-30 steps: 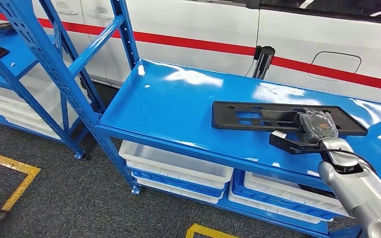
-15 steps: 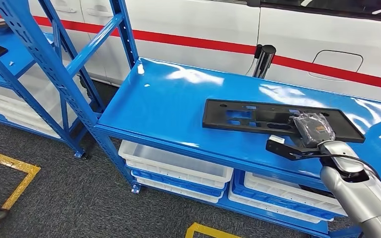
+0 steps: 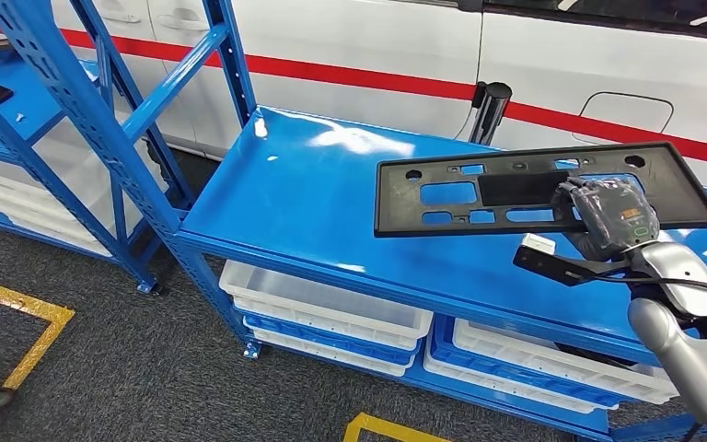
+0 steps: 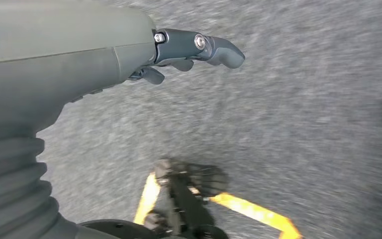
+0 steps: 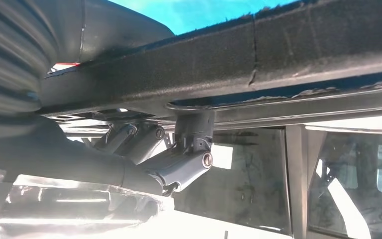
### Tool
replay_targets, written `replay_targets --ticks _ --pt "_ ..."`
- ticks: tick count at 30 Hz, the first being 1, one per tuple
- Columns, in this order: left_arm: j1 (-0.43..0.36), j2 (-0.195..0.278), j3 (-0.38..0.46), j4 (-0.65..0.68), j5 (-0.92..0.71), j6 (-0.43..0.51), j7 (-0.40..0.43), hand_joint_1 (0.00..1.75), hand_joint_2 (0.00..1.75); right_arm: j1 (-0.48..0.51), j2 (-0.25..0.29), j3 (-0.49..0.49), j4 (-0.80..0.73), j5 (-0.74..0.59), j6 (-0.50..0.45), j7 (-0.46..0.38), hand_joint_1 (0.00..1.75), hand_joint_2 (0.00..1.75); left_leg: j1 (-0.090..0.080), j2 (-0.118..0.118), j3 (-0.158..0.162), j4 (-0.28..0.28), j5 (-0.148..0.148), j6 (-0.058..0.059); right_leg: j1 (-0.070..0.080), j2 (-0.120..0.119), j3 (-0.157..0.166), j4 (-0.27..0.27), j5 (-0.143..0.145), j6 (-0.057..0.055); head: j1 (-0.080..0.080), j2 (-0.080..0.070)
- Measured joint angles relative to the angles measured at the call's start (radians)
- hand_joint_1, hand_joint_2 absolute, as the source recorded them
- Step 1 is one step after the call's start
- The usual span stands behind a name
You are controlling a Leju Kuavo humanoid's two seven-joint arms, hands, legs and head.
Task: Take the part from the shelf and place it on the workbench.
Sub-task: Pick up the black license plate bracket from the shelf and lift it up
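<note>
- Over the right part of the blue shelf: you have the black plate, a long flat part with cut-outs, held off the surface and tilted, its face turned toward the camera.
- Right hand: closed on the plate near its right end; in the right wrist view the fingers wrap under the plate's edge.
- Left hand: hanging over grey floor, fingers loosely curled, holding nothing.
- Step in hand, as judged: the lift from the shelf appears done; carrying the plate to the workbench is not yet begun.
- Next move calls for: bringing the plate clear of the shelf top, then turning toward the workbench. Its place cannot be told from these views.
- Nearby, left: blue shelf posts and a second blue rack. The plate's long left end could catch these if you swing that way.
- Nearby, far: a white vehicle behind a red barrier belt and a dark post just behind the shelf, close to the plate's far edge.
- Below: white bins on the lower shelf levels.
- Floor: yellow tape lines on grey carpet.
</note>
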Motion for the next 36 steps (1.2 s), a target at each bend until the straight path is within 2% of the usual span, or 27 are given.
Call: replay_targets --ticks 5,7,9,11,13,14,15,16,17,18,19,20,21,22,24,25,26,27,29,30,31,32,34,35,36 --pt "-0.001 0.000 0.004 0.000 -0.007 -0.029 0.070 0.00 1.75 -0.033 0.018 0.001 0.007 -0.002 0.019 -0.007 1.75 1.75 -0.001 -0.001 -0.001 0.002 -0.001 0.001 -0.002 -0.001 0.000 -0.002 0.001 0.002 0.000 0.000" --pt "-0.002 0.000 0.007 0.000 -0.012 -0.052 0.081 0.00 1.75 -0.040 0.023 0.004 0.013 -0.003 0.020 -0.007 1.75 1.75 -0.004 -0.002 -0.002 0.004 -0.003 0.008 -0.007 -0.001 0.001 -0.007 0.004 0.006 0.000 0.000" --pt "-0.002 -0.001 0.008 0.000 -0.018 -0.067 0.089 0.00 1.75 -0.042 0.025 0.005 0.019 -0.005 0.020 -0.009 1.75 1.75 0.001 -0.002 0.006 -0.010 0.003 0.018 -0.006 -0.002 -0.001 -0.004 0.000 0.008 0.000 0.000" --pt "-0.003 -0.003 0.008 0.000 -0.021 -0.074 0.091 0.00 1.75 -0.041 0.025 0.005 0.026 -0.008 0.018 -0.013 1.75 1.75 0.008 0.000 0.015 -0.027 0.014 0.029 -0.002 0.001 -0.031 0.060 -0.035 -0.001 0.001 0.000" --pt "-0.004 -0.004 0.008 0.000 -0.024 -0.075 0.092 0.00 1.75 -0.035 0.024 0.008 0.033 -0.010 0.016 -0.016 1.75 1.75 0.011 0.000 0.016 -0.030 0.018 0.034 -0.001 0.005 -0.100 0.195 -0.093 -0.011 0.003 0.000" --pt "-0.004 -0.004 0.008 0.000 -0.026 -0.074 0.092 0.00 1.75 -0.028 0.022 0.009 0.036 -0.011 0.015 -0.016 1.75 1.75 0.011 -0.001 0.015 -0.030 0.018 0.034 0.000 0.007 -0.131 0.253 -0.110 -0.010 0.003 0.000" --pt "-0.004 -0.005 0.008 0.000 -0.028 -0.073 0.092 0.00 1.75 -0.019 0.021 0.010 0.039 -0.013 0.014 -0.016 1.75 1.75 0.011 -0.002 0.014 -0.030 0.017 0.033 0.000 0.009 -0.150 0.284 -0.113 -0.004 0.003 0.000" --pt "-0.003 -0.005 0.008 0.000 -0.029 -0.071 0.092 0.00 1.75 -0.011 0.018 0.009 0.040 -0.013 0.013 -0.016 1.75 1.75 0.012 -0.004 0.014 -0.029 0.016 0.032 0.000 0.009 -0.149 0.274 -0.097 0.006 0.003 0.000" --pt "-0.003 -0.005 0.008 0.000 -0.031 -0.070 0.092 0.00 1.75 -0.003 0.015 0.009 0.041 -0.014 0.013 -0.016 1.75 1.75 0.014 -0.005 0.014 -0.028 0.015 0.029 -0.004 0.009 -0.130 0.226 -0.068 0.018 0.003 0.000" --pt "-0.002 -0.005 0.008 0.000 -0.032 -0.069 0.092 0.00 1.75 0.002 0.012 0.009 0.041 -0.014 0.012 -0.016 1.75 1.75 0.016 -0.007 0.013 -0.024 0.012 0.023 -0.009 0.009 -0.098 0.152 -0.035 0.030 0.004 0.000" --pt "-0.002 -0.005 0.008 0.000 -0.033 -0.068 0.092 0.00 1.75 0.004 0.010 0.008 0.041 -0.014 0.012 -0.016 1.75 1.75 0.016 -0.009 0.011 -0.020 0.010 0.016 -0.009 0.011 -0.066 0.091 -0.007 0.037 0.006 0.000" --pt "-0.002 -0.004 0.008 0.000 -0.033 -0.067 0.092 0.00 1.75 0.007 0.008 0.008 0.041 -0.015 0.012 -0.016 1.75 1.75 0.015 -0.010 0.008 -0.015 0.007 0.008 -0.007 0.015 -0.044 0.050 0.013 0.037 0.006 0.000" --pt "-0.002 -0.003 0.008 0.000 -0.034 -0.067 0.092 0.00 1.75 0.008 0.006 0.007 0.041 -0.015 0.012 -0.016 1.75 1.75 0.012 -0.012 0.005 -0.008 0.005 0.001 -0.007 0.020 -0.034 0.030 0.020 0.030 0.008 0.000" --pt "-0.002 -0.003 0.008 0.000 -0.035 -0.066 0.092 0.00 1.75 0.010 0.005 0.007 0.041 -0.015 0.012 -0.016 1.75 1.75 0.010 -0.014 0.002 -0.004 0.005 -0.003 -0.004 0.024 -0.034 0.034 0.021 0.020 0.007 0.000" --pt "-0.002 -0.002 0.009 0.000 -0.037 -0.067 0.092 0.00 1.75 0.011 0.006 0.008 0.042 -0.015 0.014 -0.015 1.75 1.75 0.012 -0.015 -0.007 0.011 -0.002 -0.011 -0.012 0.024 -0.045 0.035 0.019 0.002 0.005 0.000" --pt "-0.002 -0.002 0.009 0.000 -0.037 -0.068 0.092 0.00 1.75 0.009 0.007 0.008 0.042 -0.015 0.015 -0.015 1.75 1.75 0.014 -0.012 -0.016 0.027 -0.018 -0.016 -0.012 0.023 -0.050 0.037 0.021 -0.008 0.003 0.000" --pt "-0.002 -0.002 0.009 0.000 -0.037 -0.068 0.093 0.00 1.75 0.006 0.008 0.008 0.043 -0.015 0.017 -0.015 1.75 1.75 0.017 -0.007 -0.031 0.062 -0.047 -0.022 -0.012 0.022 -0.055 0.037 0.024 -0.019 0.002 0.000" --pt "-0.002 -0.002 0.009 0.000 -0.037 -0.068 0.093 0.00 1.75 0.003 0.008 0.008 0.043 -0.015 0.019 -0.015 1.75 1.75 0.020 -0.002 -0.051 0.114 -0.086 -0.028 -0.009 0.021 -0.060 0.037 0.028 -0.030 0.001 0.000" --pt "-0.003 -0.002 0.009 0.000 -0.037 -0.068 0.094 0.00 1.75 0.000 0.009 0.008 0.045 -0.015 0.021 -0.014 1.75 1.75 0.022 0.002 -0.098 0.240 -0.157 -0.033 -0.002 0.017 -0.071 0.037 0.035 -0.043 0.001 0.000" --pt "-0.003 -0.002 0.009 0.000 -0.037 -0.068 0.094 0.00 1.75 0.000 0.009 0.008 0.046 -0.015 0.022 -0.013 1.75 1.75 0.023 0.003 -0.109 0.279 -0.170 -0.033 0.002 0.015 -0.077 0.038 0.039 -0.048 0.001 0.000" --pt "-0.003 -0.002 0.009 0.000 -0.037 -0.069 0.095 0.00 1.75 0.000 0.009 0.008 0.047 -0.015 0.023 -0.013 1.75 1.75 0.023 0.003 -0.104 0.285 -0.165 -0.030 0.006 0.014 -0.081 0.038 0.042 -0.052 0.001 0.000" --pt "-0.003 -0.002 0.009 0.000 -0.038 -0.069 0.096 0.00 1.75 0.000 0.010 0.009 0.048 -0.015 0.024 -0.013 1.75 1.75 0.023 0.004 -0.079 0.253 -0.144 -0.023 0.011 0.013 -0.085 0.038 0.045 -0.055 0.001 0.000" --pt "-0.005 -0.001 0.009 0.000 -0.039 -0.069 0.097 0.00 1.75 -0.003 0.010 0.009 0.050 -0.015 0.028 -0.013 1.75 1.75 0.016 0.004 0.006 0.120 -0.094 0.003 0.018 0.012 -0.089 0.037 0.052 -0.057 0.002 0.000" --pt "-0.006 -0.001 0.009 0.000 -0.039 -0.069 0.098 0.00 1.75 -0.006 0.010 0.009 0.050 -0.015 0.029 -0.013 1.75 1.75 0.012 0.006 0.042 0.062 -0.078 0.014 0.021 0.012 -0.090 0.036 0.056 -0.055 0.002 0.000" --pt "-0.007 0.000 0.009 0.000 -0.040 -0.069 0.099 0.00 1.75 -0.009 0.010 0.009 0.051 -0.015 0.031 -0.013 1.75 1.75 0.007 0.008 0.063 0.025 -0.071 0.023 0.021 0.010 -0.090 0.036 0.061 -0.050 0.002 0.000"
